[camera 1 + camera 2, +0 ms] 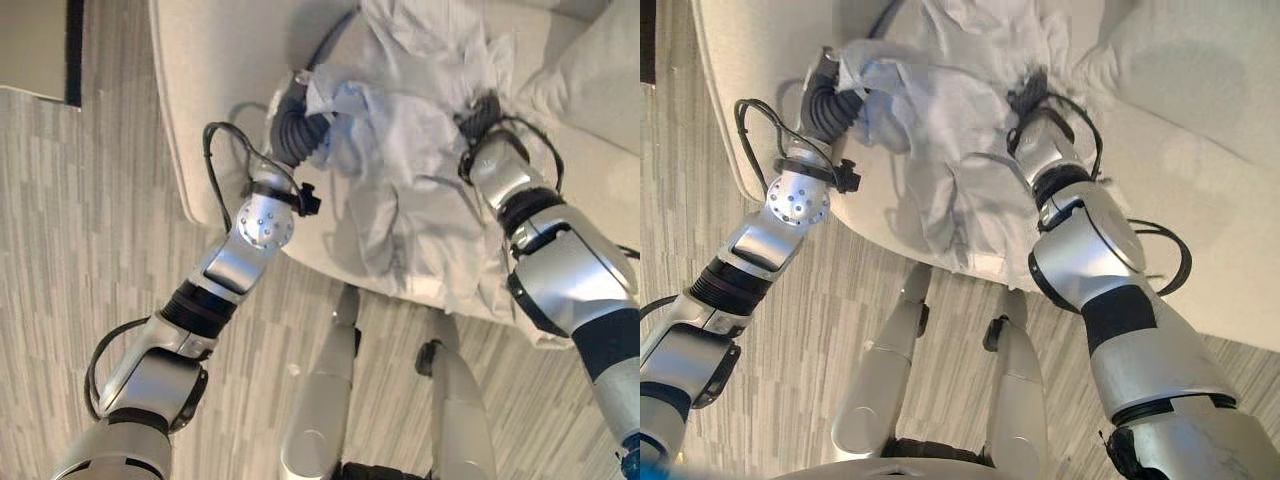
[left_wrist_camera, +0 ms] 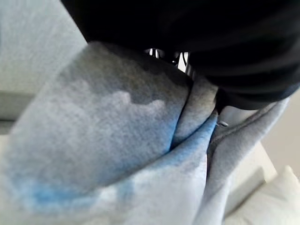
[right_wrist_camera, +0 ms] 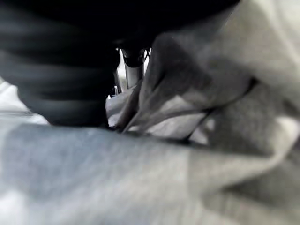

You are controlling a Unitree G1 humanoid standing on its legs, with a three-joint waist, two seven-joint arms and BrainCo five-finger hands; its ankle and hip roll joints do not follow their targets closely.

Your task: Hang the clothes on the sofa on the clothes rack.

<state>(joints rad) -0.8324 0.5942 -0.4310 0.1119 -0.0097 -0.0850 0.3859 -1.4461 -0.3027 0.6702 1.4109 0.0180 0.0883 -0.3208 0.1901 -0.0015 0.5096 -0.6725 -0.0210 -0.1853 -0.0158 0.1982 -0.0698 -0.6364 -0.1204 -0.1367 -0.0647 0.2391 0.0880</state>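
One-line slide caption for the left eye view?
Both hands, left and right, buried in a pale grey garment on the cream sofa.

L hand (image 1: 292, 125): only the dark ribbed cover shows; fingers buried under the pale grey garment (image 1: 410, 170), so can't tell if curled or straight. R hand (image 1: 482, 112): same, fingers lost in the folds. Wrist views: cloth right up against the lens, blurred, w/ just slivers of silver fingers (image 3: 132, 70) past the dark cover; grip unreadable. Garment's top cut off by the pic's upper edge, shape/type unclear. Sofa (image 1: 215, 90) cut off at top & right edges. Cushion (image 1: 1180, 70) at the right also partly out of frame.
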